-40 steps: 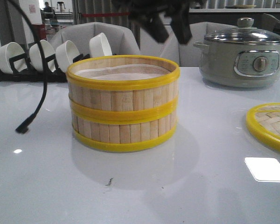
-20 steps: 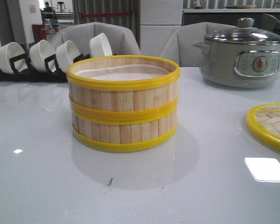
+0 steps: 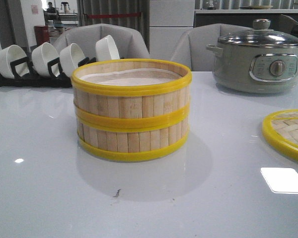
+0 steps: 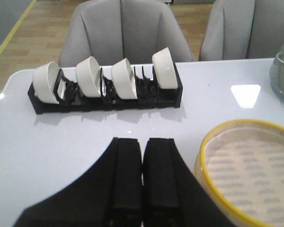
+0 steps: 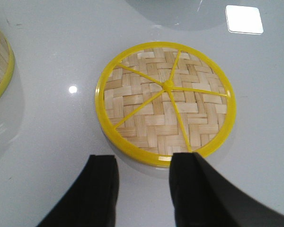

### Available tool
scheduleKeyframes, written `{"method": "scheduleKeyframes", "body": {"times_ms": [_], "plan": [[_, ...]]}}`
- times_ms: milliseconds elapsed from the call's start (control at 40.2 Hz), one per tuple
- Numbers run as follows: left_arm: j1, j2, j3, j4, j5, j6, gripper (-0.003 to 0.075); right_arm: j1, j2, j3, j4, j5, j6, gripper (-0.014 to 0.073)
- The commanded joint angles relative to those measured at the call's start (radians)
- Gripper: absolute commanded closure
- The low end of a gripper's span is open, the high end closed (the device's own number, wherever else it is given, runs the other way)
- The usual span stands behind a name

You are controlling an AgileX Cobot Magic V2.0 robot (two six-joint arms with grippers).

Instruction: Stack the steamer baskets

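Note:
Two steamer baskets stand stacked in the middle of the table, the upper basket [image 3: 131,94] sitting squarely on the lower basket [image 3: 131,141]. The white liner shows inside the upper one, whose rim also shows in the left wrist view [image 4: 248,175]. An edge of the stack shows in the right wrist view [image 5: 0,66]. My left gripper [image 4: 143,142] is shut and empty, raised beside the stack. My right gripper [image 5: 142,158] is open and empty above the table, close to the woven lid [image 5: 165,104]. Neither gripper shows in the front view.
The flat woven bamboo lid with a yellow rim [image 3: 288,133] lies at the right. A grey-green electric pot with a glass lid [image 3: 258,57] stands at the back right. A black rack with white bowls [image 3: 44,62] stands at the back left, also in the left wrist view [image 4: 106,85].
One second ago a dark gripper and its cable hung above and left of the stack in the front view; they have left that view. The stack has not moved.

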Motion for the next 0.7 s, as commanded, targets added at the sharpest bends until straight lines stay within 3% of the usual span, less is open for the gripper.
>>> {"method": "scheduleKeyframes", "body": {"times_ms": [0,274,672], "plan": [[0.012,-0.118,0.136,-0.018,-0.146,-0.007,0.0631,0.000,-0.001,-0.035,-0.007,-0.071,-0.003,0.0222],[0.012,-0.280,0.426,-0.036,-0.230,-0.007,0.0631,0.000,-0.001,-0.035,-0.007,-0.071,-0.003,0.0222],[0.012,-0.301,0.488,-0.034,-0.274,-0.007,0.0631,0.000,-0.001,-0.035,-0.007,-0.071,-0.003,0.0222]]}}
